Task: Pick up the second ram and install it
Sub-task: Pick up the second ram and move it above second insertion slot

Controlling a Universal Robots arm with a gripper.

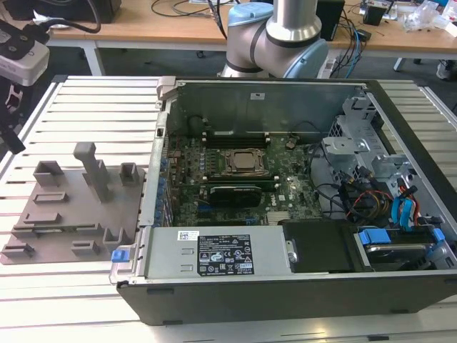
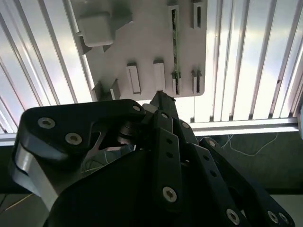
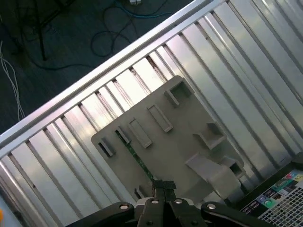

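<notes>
Second ram (image 3: 137, 158) is seen in the first wrist view, seated as a thin green strip in the grey holder plate (image 3: 184, 142) on the slatted metal table (image 3: 227, 61). The gripper (image 3: 163, 185) is held over one end of it, drawn narrow, with nothing gripped

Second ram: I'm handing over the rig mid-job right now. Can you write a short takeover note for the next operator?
Gripper: high over the grey holder tray, at one end of the ram.
Ram: on edge in its tray slot, not lifted; both wrist views show it.
Computer case: open, on the exterior view's right of the tray.
Done: approach to the ram.
Left: pickup and install.
</notes>
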